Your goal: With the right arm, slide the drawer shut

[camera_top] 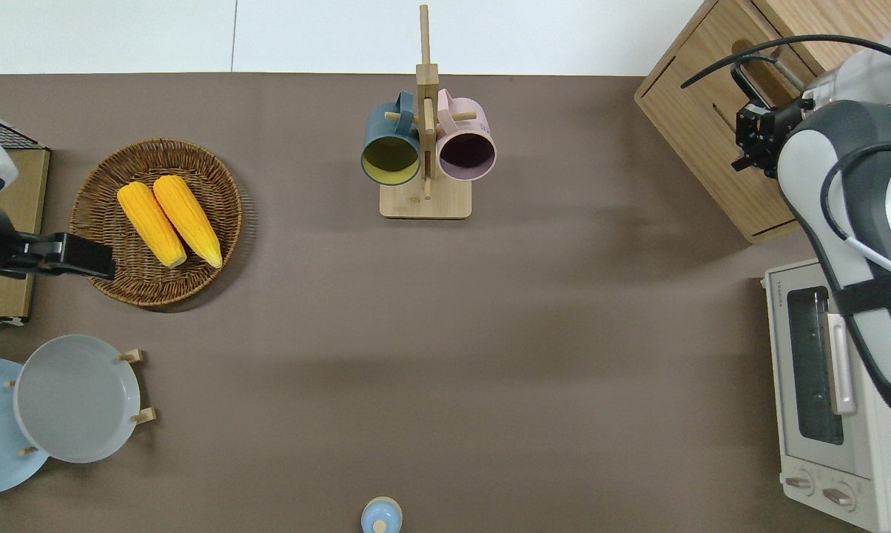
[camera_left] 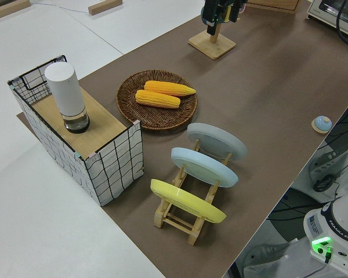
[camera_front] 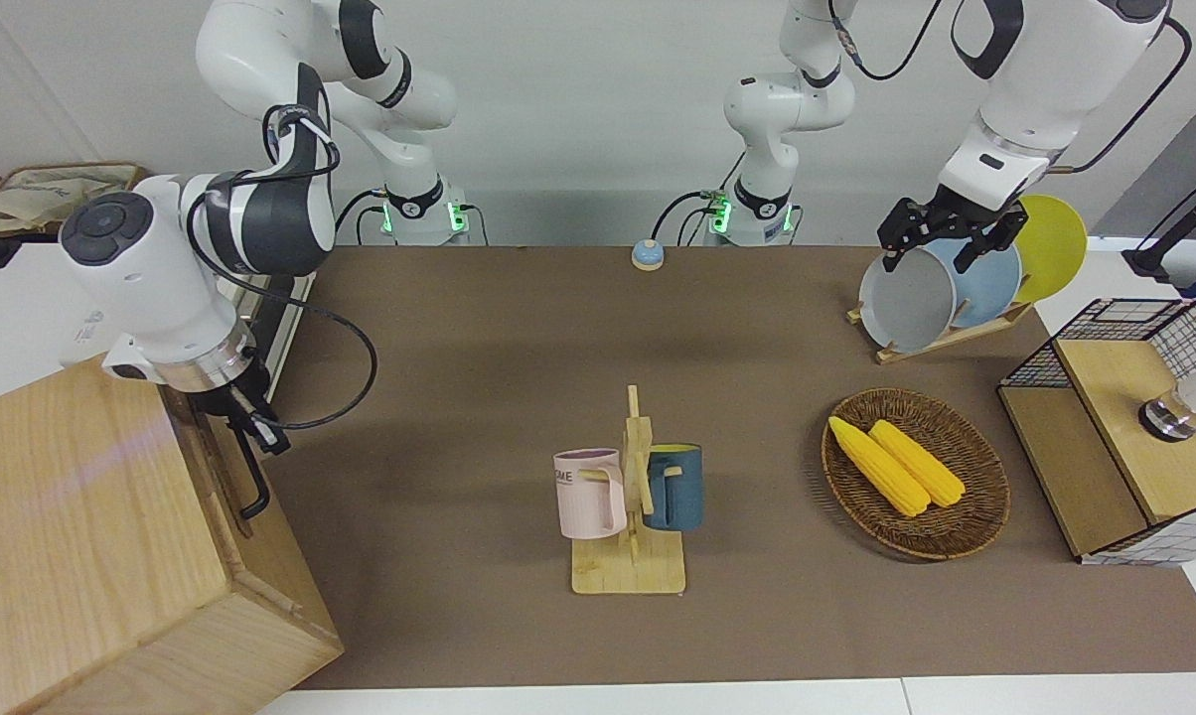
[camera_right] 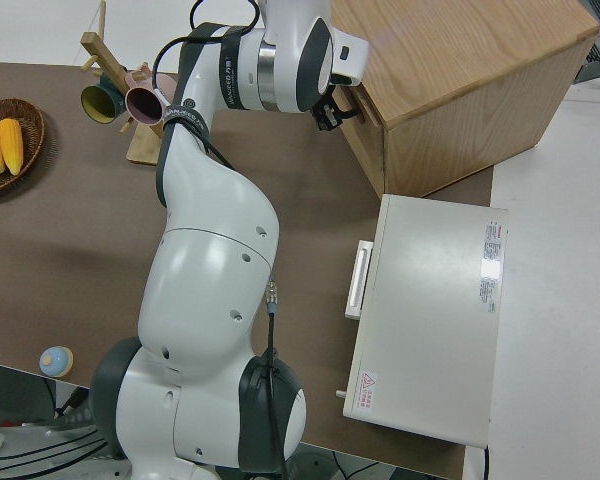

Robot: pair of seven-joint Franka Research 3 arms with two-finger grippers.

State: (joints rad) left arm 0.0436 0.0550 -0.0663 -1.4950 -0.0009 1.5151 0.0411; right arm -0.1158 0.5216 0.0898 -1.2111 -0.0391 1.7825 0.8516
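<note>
The big pale wood cabinet (camera_front: 81, 516) stands at the right arm's end of the table. Its wide drawer (camera_top: 712, 104) sits pushed in, front flush with the cabinet face. The black loop handle (camera_front: 253, 487) sticks out from the drawer front and also shows in the overhead view (camera_top: 743, 74). My right gripper (camera_front: 252, 425) is at the end of the handle nearer to the robots, against the drawer front (camera_top: 758, 139); it also shows in the right side view (camera_right: 330, 110). My left arm is parked, its gripper (camera_front: 941, 243) open.
A white toaster oven (camera_top: 838, 400) stands beside the cabinet, nearer to the robots. A wooden mug rack (camera_top: 425, 200) with a blue and a pink mug is mid-table. A corn basket (camera_top: 157, 222), a plate rack (camera_front: 941, 338) and a wire-mesh box (camera_front: 1115, 427) are at the left arm's end.
</note>
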